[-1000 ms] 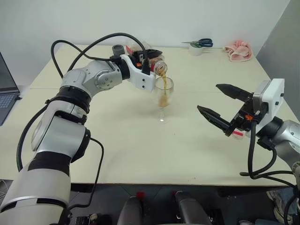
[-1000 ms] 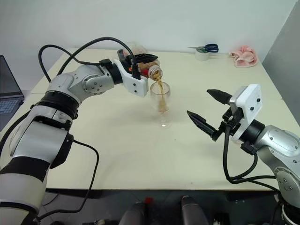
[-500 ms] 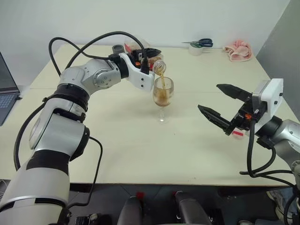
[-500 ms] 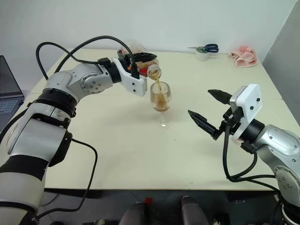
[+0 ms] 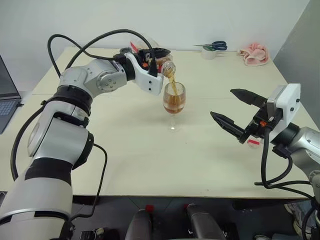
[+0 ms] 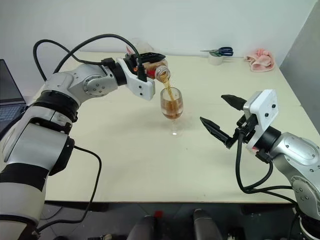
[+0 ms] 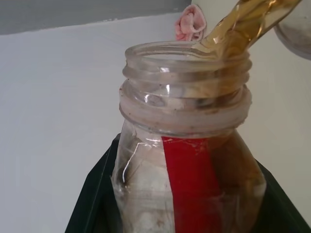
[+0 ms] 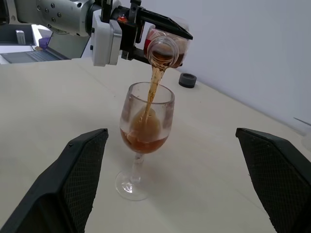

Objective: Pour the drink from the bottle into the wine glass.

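now the left gripper (image 5: 156, 54) pinches the tilted bottle (image 5: 167, 67), its drink (image 5: 172, 85) streaming into the wine glass (image 5: 174, 100) on the counter (image 5: 150, 150); the right gripper (image 5: 235, 111) hangs spread nearby.

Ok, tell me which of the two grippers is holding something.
The left gripper: it is shut on the bottle, tipped over the wine glass with the drink streaming in. The right gripper hangs open and empty beside the glass.

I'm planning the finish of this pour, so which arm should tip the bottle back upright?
Left. The left gripper already holds the clear plastic bottle tilted over the stemmed wine glass; the right gripper waits open.
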### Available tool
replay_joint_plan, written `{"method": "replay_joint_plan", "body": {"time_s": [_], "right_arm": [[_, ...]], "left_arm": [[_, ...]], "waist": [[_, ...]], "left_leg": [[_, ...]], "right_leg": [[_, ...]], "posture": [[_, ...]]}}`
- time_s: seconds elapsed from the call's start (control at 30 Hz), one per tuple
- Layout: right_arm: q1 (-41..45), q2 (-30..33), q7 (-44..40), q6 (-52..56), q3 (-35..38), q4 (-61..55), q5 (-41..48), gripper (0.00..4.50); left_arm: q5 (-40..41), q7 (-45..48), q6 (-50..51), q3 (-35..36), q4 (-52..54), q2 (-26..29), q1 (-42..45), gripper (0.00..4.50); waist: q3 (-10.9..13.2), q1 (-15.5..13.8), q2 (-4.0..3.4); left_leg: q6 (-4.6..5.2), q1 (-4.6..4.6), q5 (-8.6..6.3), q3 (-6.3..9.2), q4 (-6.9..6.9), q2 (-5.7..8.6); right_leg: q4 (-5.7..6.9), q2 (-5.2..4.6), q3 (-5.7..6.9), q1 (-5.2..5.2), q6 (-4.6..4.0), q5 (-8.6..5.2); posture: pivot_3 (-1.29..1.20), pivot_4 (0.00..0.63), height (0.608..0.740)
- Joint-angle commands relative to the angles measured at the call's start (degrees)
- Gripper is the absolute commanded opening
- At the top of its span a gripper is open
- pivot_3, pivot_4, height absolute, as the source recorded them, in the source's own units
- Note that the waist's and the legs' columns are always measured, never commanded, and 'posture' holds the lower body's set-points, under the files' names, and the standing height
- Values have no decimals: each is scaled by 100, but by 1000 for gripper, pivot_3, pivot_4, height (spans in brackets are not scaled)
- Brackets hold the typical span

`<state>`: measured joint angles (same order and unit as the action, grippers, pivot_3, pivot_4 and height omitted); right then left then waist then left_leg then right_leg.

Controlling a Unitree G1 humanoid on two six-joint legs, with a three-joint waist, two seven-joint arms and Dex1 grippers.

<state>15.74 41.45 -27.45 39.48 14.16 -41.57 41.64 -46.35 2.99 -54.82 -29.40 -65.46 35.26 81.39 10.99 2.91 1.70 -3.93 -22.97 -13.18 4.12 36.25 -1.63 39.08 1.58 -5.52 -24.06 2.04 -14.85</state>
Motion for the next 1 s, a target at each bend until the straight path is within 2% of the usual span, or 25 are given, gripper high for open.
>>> {"method": "replay_joint_plan", "body": {"time_s": [0.03, 0.2, 0.37, 0.57, 0.8, 1.0], "right_arm": [[184, -16, -38, -153, -30, -23, -13, 4500], [384, -3, -94, -196, -142, 116, -42, 4500], [988, -101, -150, -147, -391, 373, 28, 4500], [2208, -162, -104, 483, -698, 905, 316, 4500], [3919, -608, -83, 1494, -1599, 1796, 236, 4500], [4393, -1200, -163, 1721, -2271, 2481, -135, 4500]], "left_arm": [[47, -124, -43, 36, 17, 82, 215, 1817], [633, 295, -19, 359, -139, -63, 116, 1817], [2697, 2141, 522, 1552, -252, -531, -339, 1814], [4145, 3246, 1768, 2537, 387, -632, -1003, 1799], [5311, 2662, 4176, 3710, 1909, -685, -2203, 1797], [5876, 1834, 5657, 4387, 3532, -884, -3542, 1797]], "waist": [[0, 2, 0], [0, -2, 0], [-1, 13, -2], [-1, 99, -3], [-1, 145, -3], [-2, 170, -3]], "left_leg": [[0, 0, 0, 0, 0, 0], [0, -2, 0, 0, 4, 1], [0, 1, 0, -4, 7, 0], [1, 1, 0, -7, 16, -1], [3, -3, -2, 15, 48, -3], [5, -9, -3, 29, 59, -2]], "right_leg": [[0, 0, 0, 0, -1, 1], [0, -1, 1, 0, -3, 2], [5, -1, 0, 0, -27, 16], [21, 0, -5, -2, -29, 17], [60, 2, 12, -6, -30, 17], [65, -8, 30, -6, -30, 16]], "posture": [[0, 150, 740], [0, 150, 740], [0, 150, 740], [0, 150, 740], [0, 150, 740], [0, 150, 740]]}}
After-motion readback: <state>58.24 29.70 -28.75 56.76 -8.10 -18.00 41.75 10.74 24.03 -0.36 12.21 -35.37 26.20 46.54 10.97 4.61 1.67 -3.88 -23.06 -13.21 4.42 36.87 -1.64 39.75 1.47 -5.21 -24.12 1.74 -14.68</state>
